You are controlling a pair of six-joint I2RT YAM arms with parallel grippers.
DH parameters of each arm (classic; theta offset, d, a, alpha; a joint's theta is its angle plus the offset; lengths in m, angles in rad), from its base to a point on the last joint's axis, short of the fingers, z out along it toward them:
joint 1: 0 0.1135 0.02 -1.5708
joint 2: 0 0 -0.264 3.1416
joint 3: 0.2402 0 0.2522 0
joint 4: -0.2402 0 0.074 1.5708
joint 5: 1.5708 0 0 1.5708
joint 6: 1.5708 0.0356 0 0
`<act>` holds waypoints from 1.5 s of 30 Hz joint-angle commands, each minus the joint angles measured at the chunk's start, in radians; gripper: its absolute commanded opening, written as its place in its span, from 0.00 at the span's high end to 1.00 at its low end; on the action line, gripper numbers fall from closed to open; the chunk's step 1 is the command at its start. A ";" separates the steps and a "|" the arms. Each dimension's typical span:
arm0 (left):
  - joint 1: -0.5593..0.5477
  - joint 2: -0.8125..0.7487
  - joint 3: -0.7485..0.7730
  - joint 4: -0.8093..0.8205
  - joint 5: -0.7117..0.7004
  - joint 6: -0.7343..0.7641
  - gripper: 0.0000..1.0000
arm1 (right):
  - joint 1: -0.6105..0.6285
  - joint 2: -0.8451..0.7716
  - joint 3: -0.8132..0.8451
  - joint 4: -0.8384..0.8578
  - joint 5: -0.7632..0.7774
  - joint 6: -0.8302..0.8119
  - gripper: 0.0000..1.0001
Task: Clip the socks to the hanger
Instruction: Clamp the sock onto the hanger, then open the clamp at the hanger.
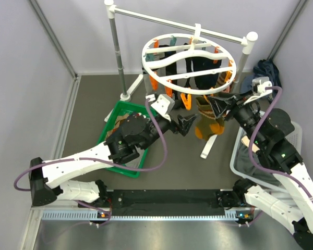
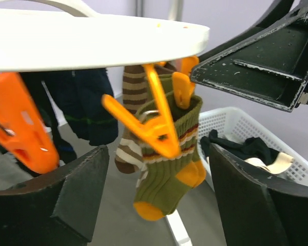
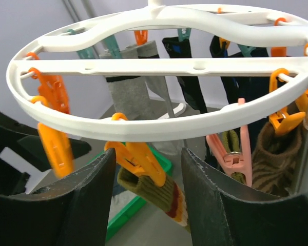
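Note:
The white ring hanger [image 1: 195, 72] hangs from a rail with several socks clipped under it. An olive sock with orange toe and heel [image 2: 167, 174] hangs from an orange clip [image 2: 154, 125] on the near rim, beside a brown striped sock [image 2: 133, 113] and a navy sock [image 2: 87, 105]. My left gripper [image 1: 187, 125] is open and empty, just left of the olive sock [image 1: 206, 122]. My right gripper [image 1: 219, 107] is open and empty just right of it, its jaws either side of the clip [image 3: 141, 159] and sock [image 3: 164, 192] without touching.
A green tray [image 1: 107, 125] lies under the left arm. A white lattice basket [image 2: 236, 123] with dark cloth sits on the right. The metal rail stand [image 1: 115, 41] holds the hanger. A dark cloth bundle [image 1: 266, 70] lies at back right. A pink clip [image 3: 231, 154] holds another sock.

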 commanded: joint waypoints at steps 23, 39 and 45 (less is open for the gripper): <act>0.077 0.087 0.007 0.280 0.039 0.050 0.17 | -0.003 -0.001 0.004 -0.052 0.151 -0.070 0.41; 0.077 0.139 -0.030 0.489 0.044 -0.005 0.53 | -0.003 -0.076 0.127 -0.210 0.012 -0.090 0.37; 0.076 0.147 -0.025 0.483 0.057 -0.036 0.76 | -0.001 -0.042 0.222 -0.256 -0.154 -0.081 0.37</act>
